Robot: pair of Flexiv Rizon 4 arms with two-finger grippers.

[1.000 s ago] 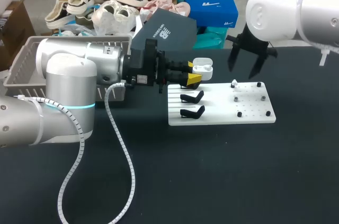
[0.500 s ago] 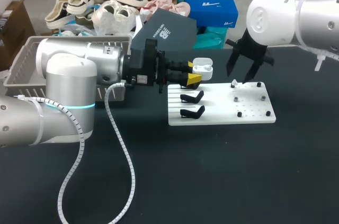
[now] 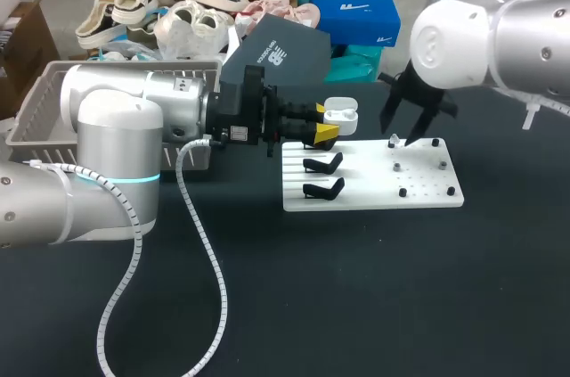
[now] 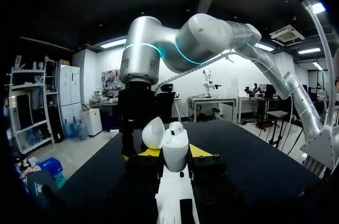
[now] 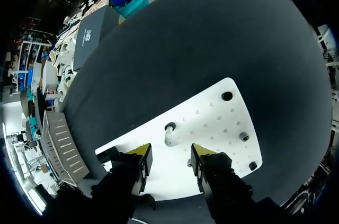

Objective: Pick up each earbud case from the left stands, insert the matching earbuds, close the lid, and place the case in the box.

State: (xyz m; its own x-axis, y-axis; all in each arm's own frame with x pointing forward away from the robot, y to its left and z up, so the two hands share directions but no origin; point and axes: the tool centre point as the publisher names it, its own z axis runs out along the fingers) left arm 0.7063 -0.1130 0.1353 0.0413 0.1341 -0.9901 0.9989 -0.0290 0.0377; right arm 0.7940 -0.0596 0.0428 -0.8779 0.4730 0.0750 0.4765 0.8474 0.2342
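My left gripper (image 3: 326,132) is shut on a white earbud case (image 3: 340,114), held above the far left corner of the white board (image 3: 427,199). In the left wrist view the case (image 4: 175,145) stands between the yellow fingertips (image 4: 150,152) with its lid (image 4: 153,131) swung open. My right gripper (image 3: 403,132) hangs just over a white earbud (image 3: 393,139) on the board. In the right wrist view the earbud (image 5: 170,137) lies just ahead of the gap between the open fingers (image 5: 141,150), untouched.
Two black stands (image 3: 322,164) (image 3: 322,188) sit bare on the board's left half, small black pegs (image 5: 244,136) on its right half. A grey basket (image 3: 36,101) stands at the far left, a dark box (image 3: 285,52) behind the board.
My right gripper has come down and slightly left toward the earbud, and its fingers have drawn closer together. The left arm with the case has not moved.
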